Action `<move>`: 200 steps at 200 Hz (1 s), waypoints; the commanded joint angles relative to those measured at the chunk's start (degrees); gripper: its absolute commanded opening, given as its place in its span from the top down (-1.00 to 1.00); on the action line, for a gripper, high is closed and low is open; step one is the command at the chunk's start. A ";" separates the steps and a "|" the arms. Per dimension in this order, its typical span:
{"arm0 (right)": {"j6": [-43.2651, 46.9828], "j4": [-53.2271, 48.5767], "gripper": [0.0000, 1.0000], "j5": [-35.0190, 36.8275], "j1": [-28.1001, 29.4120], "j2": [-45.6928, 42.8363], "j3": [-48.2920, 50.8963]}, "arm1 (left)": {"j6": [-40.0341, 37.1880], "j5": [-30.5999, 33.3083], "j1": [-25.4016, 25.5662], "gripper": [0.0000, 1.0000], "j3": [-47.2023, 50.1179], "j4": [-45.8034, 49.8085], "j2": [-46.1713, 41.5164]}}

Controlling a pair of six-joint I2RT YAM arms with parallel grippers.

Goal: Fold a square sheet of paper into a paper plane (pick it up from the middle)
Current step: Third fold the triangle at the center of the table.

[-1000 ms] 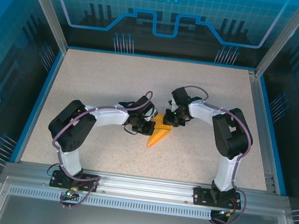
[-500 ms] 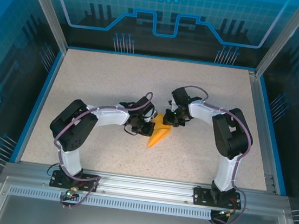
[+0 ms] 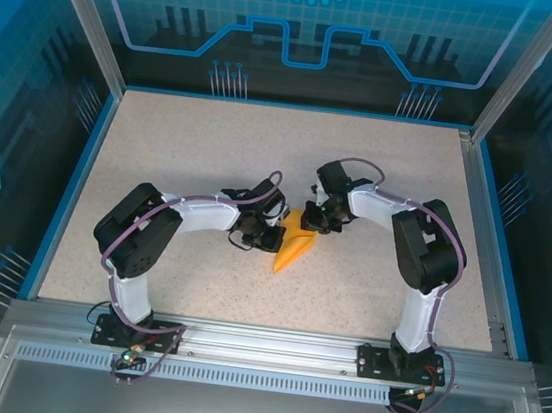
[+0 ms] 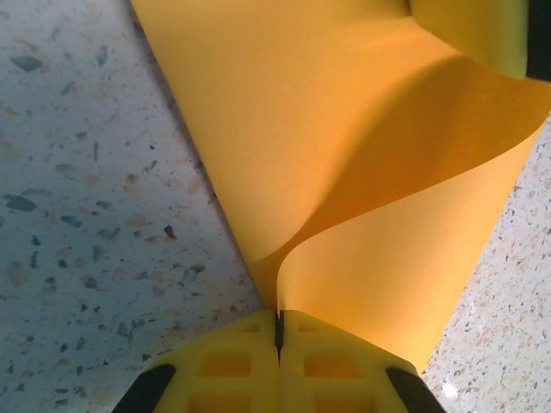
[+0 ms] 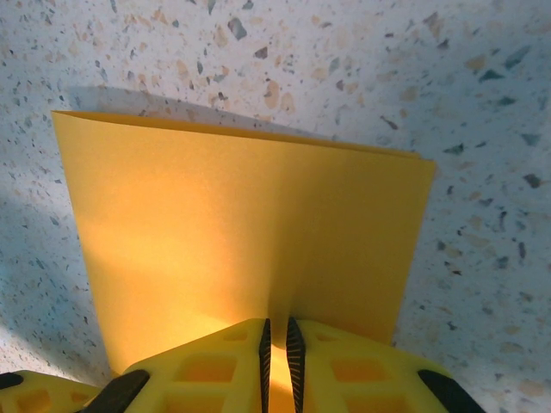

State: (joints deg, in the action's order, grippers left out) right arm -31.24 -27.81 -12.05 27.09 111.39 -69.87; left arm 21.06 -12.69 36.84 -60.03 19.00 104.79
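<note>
The left gripper (image 4: 277, 325) pinches and the right gripper (image 5: 277, 337), part open, straddles the orange paper (image 3: 293, 249), a folded, curling wedge tapering to a point.

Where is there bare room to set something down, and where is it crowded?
Free: speckled tabletop along the far and side blue rims. Crowded: the centre, where left hand and right hand are at the folded orange paper sheet.

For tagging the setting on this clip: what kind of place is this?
Probably a robotics lab test cell: a speckled beige tabletop walled by aluminium posts and translucent blue panels printed with circuit graphics, with a white-and-black left arm and right arm bolted to the near metal rail.
</note>
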 commanded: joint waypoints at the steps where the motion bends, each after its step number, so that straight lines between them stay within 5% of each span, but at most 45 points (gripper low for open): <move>1: -0.18 -3.05 0.65 1.85 1.08 2.14 0.96 | -0.30 -0.38 -0.62 1.00 -1.54 -0.34 -0.52; 200: 0.13 -4.32 0.61 1.68 0.94 0.19 -1.28 | 1.21 0.33 -0.48 1.00 1.23 0.51 1.32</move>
State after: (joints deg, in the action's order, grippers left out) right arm -31.22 -28.08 -11.94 27.35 111.39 -70.24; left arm 21.10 -12.88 36.84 -60.27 17.69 105.60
